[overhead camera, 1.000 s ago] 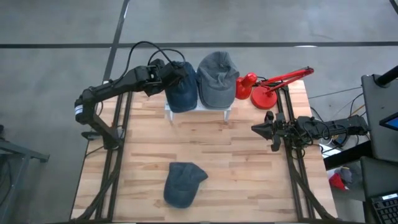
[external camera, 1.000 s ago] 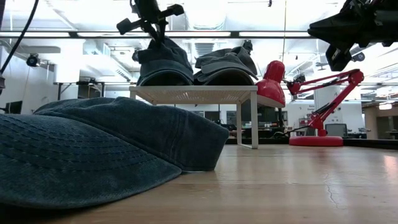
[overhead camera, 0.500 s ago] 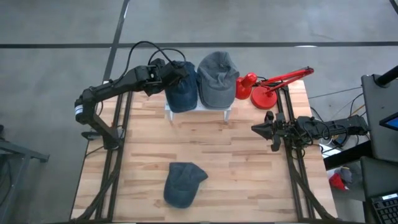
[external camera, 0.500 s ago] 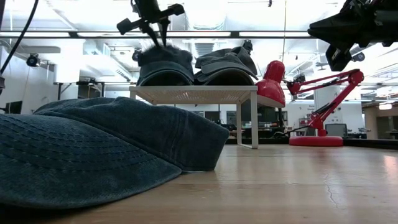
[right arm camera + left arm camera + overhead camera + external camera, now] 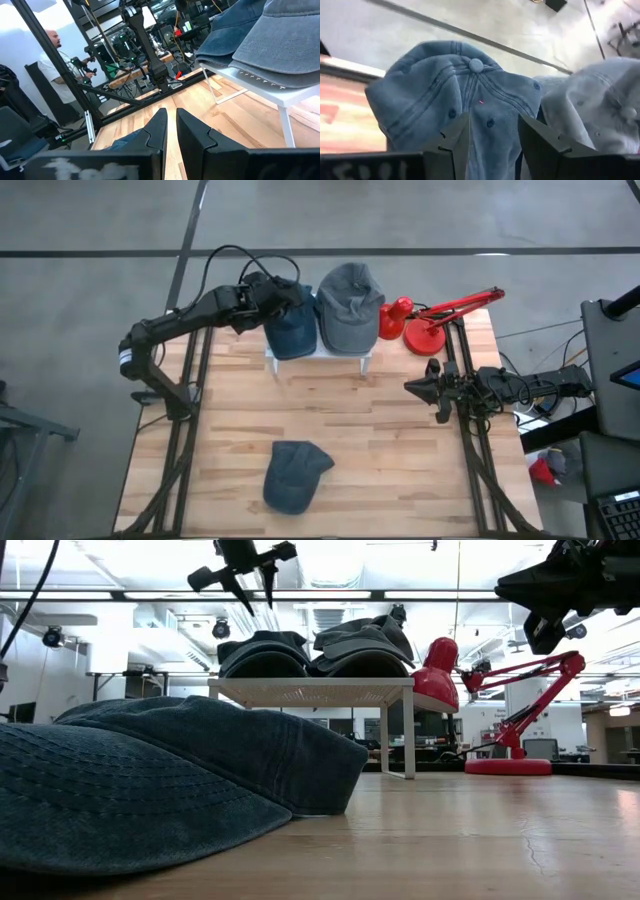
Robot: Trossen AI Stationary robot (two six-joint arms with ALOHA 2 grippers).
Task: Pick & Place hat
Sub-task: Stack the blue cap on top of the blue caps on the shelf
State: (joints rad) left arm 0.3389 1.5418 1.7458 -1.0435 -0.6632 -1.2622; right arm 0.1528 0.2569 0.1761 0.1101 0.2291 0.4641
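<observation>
The left claw (image 5: 252, 578) hangs just above the dark blue denim cap (image 5: 291, 326) on the small white raised rack (image 5: 318, 356) at the far side of the light wooden plank surface (image 5: 380, 450). Its two dark fingers (image 5: 456, 142) are spread partly apart, holding nothing, with the cap's crown and top button showing in the gap between them in the left wrist view. On the same rack, touching the blue cap, sits a grey cotton cap (image 5: 349, 306). A second dark blue denim cap (image 5: 292, 474) lies flat on the surface near its front edge, well apart from the rack. A red desk lamp (image 5: 436, 318) stands just beside the rack. The right claw (image 5: 423, 387) waits at the surface's right edge, fingers almost shut and empty.
</observation>
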